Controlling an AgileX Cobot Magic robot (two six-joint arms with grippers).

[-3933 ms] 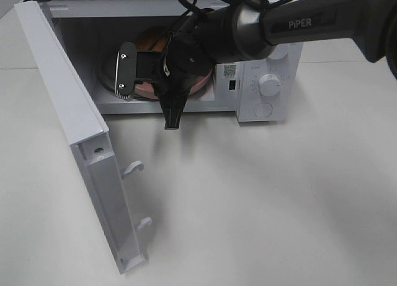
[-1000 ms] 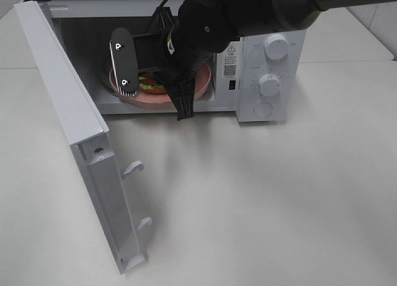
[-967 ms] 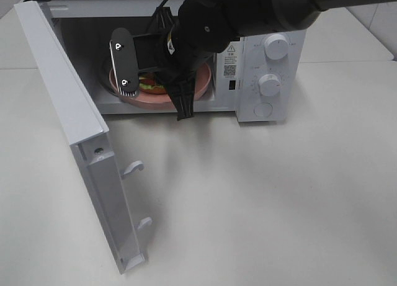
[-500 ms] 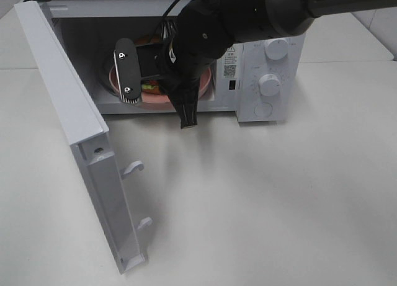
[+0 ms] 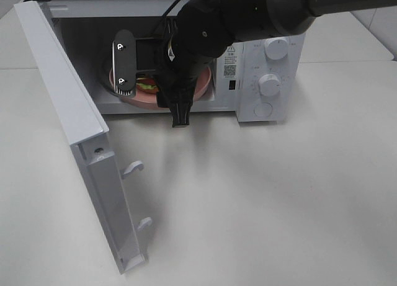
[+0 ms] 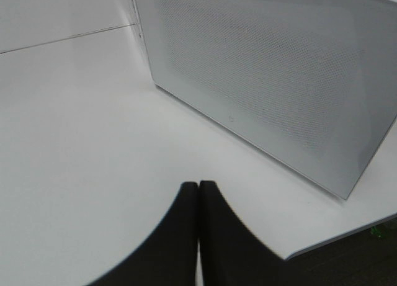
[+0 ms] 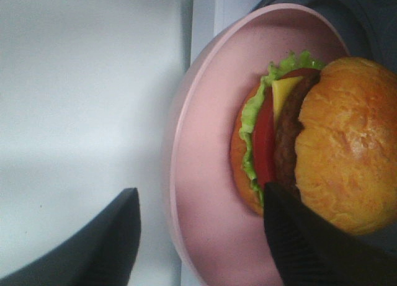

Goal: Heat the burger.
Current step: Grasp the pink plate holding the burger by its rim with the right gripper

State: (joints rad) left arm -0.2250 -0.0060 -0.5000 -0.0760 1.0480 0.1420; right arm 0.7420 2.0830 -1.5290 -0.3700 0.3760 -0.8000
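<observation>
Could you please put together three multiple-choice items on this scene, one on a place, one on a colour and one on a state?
1. Where is the burger?
A. on the plate inside the microwave
B. on the table
C. on top of the microwave

2. What colour is the plate?
A. blue
B. pink
C. white

3. How is the microwave door?
A. shut
B. removed
C. swung open

Answers: 1 A, the right wrist view shows it on the plate, which the high view places in the oven cavity; 2 B, its rim is pink in both views; 3 C, the door stands wide open at the left.
</observation>
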